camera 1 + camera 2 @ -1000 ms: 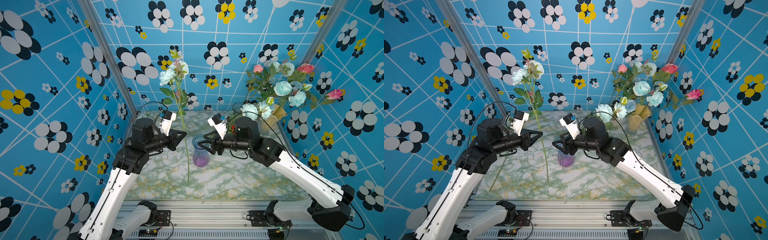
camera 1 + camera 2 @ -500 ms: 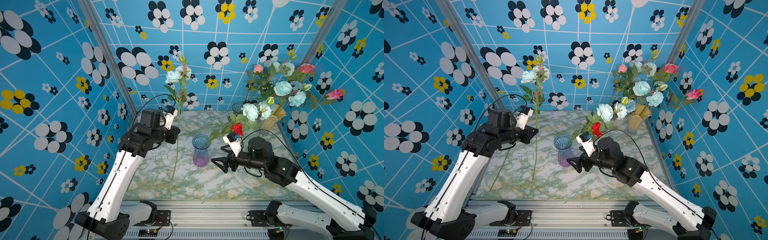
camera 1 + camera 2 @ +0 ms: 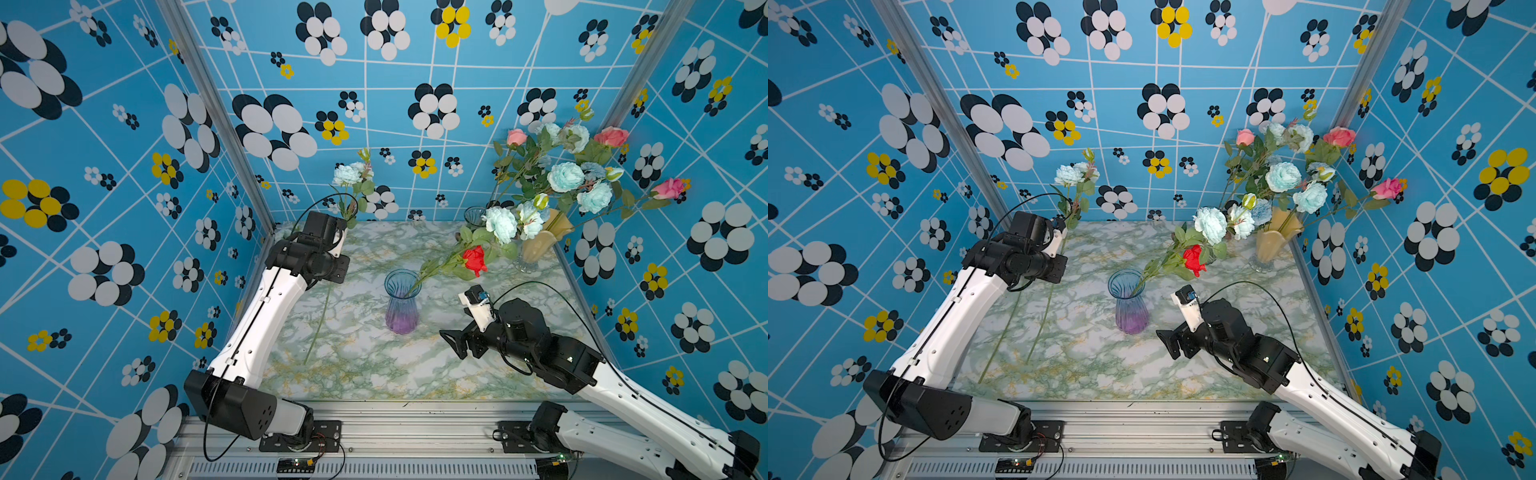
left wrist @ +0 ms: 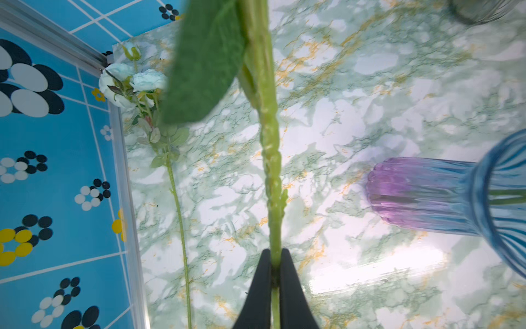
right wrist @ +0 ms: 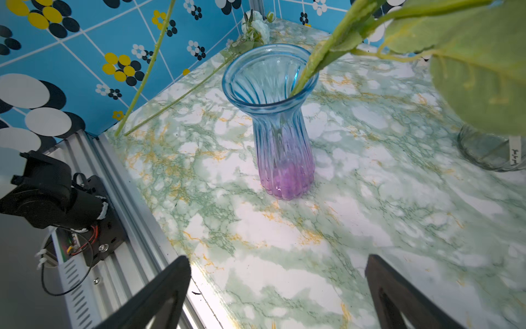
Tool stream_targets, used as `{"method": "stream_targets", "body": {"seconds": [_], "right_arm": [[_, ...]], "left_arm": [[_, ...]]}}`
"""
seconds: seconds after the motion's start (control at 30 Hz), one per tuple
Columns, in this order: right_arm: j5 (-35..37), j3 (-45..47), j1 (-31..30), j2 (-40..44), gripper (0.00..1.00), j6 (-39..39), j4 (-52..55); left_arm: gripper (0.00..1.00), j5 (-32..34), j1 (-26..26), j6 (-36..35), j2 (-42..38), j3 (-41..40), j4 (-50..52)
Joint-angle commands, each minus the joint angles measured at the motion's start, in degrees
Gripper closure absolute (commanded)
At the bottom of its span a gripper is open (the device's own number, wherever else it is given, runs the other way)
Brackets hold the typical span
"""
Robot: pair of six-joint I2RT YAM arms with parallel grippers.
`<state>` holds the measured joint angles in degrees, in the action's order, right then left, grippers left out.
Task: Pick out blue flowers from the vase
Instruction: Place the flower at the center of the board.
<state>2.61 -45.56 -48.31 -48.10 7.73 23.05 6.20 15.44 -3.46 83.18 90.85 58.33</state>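
Top views: left arm (image 3: 266,324) bent upward, blue flower (image 3: 345,174) held clear of the vase (image 3: 401,303).
The left claw (image 4: 274,267) is clenched on its stem at ten o'clock of the worktop (image 3: 374,374); the right claw (image 5: 277,260) is spread wide, at four o'clock from the vase. Blue flower-print walls (image 3: 124,166) surround us. The vase holds one red rose (image 3: 473,259); more blue flowers (image 3: 565,176) stand in the yellow vase (image 3: 544,241) at two o'clock.

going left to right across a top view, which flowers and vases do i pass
blue flower up on its long stem → blue-to-purple glass vase → red rose → amber vase with the bouquet → pink rose sticking out farthest right
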Motion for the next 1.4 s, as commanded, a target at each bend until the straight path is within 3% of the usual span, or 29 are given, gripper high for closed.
{"method": "stream_targets", "body": {"seconds": [0.0, 0.23, 0.53, 0.93, 1.37], "right_arm": [[3.47, 1.68, 0.08, 1.06, 0.01, -1.0, -4.21], [7.65, 6.32, 0.09, 1.61, 0.01, -0.04, -8.17], [9.04, 7.2, 0.07, 2.63, 0.01, -0.16, -8.7], [9.87, 7.34, 0.19, 4.07, 0.01, -0.22, -7.85], [10.32, 7.21, 0.15, 3.47, 0.01, -0.33, -7.63]], "left_arm": [[1.0, 3.89, -1.87, -1.72, 2.5, -0.43, -0.13], [1.0, 5.79, -3.81, -2.86, 11.9, -1.67, -2.1], [1.0, 1.92, -11.06, -1.99, 22.38, -2.84, -7.63], [1.0, 7.95, -11.56, -2.27, 32.01, -1.3, -13.13], [1.0, 12.76, -13.89, -5.0, 39.17, 3.21, -11.74]]}}
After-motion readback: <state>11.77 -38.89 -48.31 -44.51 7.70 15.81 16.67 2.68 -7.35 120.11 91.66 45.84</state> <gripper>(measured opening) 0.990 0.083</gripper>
